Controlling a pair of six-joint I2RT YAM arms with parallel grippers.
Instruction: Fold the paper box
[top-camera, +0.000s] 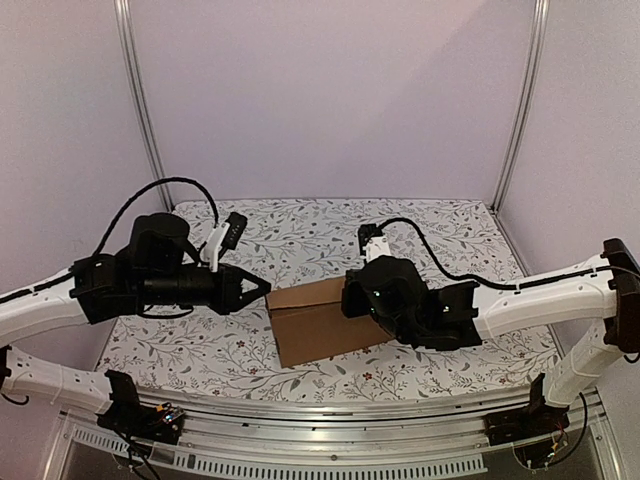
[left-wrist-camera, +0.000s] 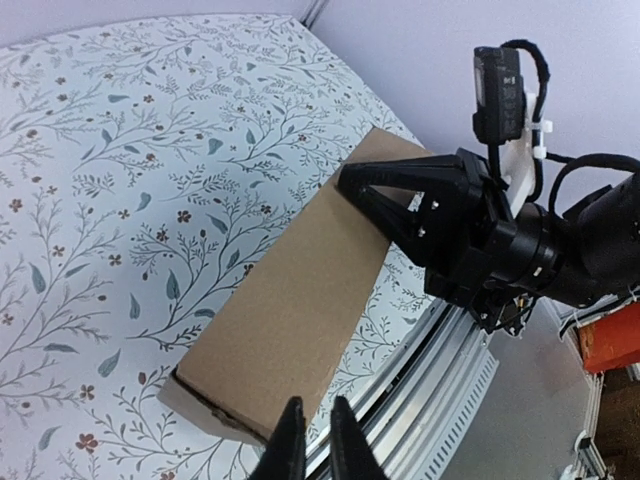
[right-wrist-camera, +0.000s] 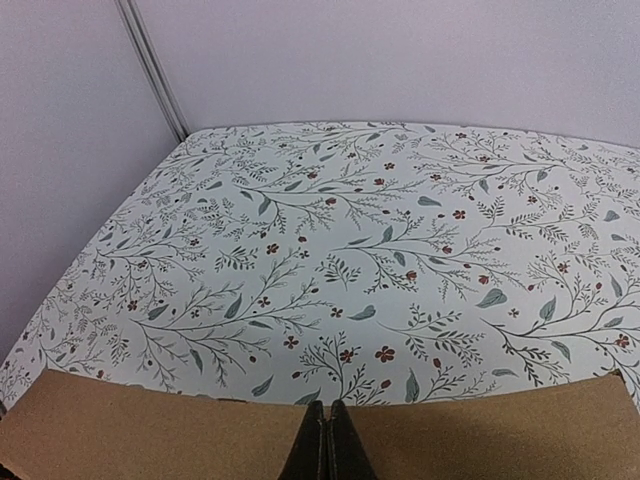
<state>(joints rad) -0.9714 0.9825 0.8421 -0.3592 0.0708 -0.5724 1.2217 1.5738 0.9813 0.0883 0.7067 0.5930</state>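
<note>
Top external: left tool (top-camera: 262, 291), centre-left, jaws nearly together, tips at the left end of the box (top-camera: 318, 325); can't tell if it's pinching. Box mid-frame on worktop (top-camera: 300, 230), looks closed up. Right tool (right-wrist-camera: 326, 440) closed, holding nothing, at middle of box's long back edge. Likely final lid seating; next needs a steady inward press.

The table (top-camera: 430, 230) in front of me has a white top printed all over with grey-green leafy sprigs and small red flowers. A pale metal rail (top-camera: 330, 438) runs along its near edge, on my side. One thing lies on it: the paper box (top-camera: 318, 325), plain brown cardboard, a shallow block resting flat, about midway across, near the rail and slightly askew to it.
</note>
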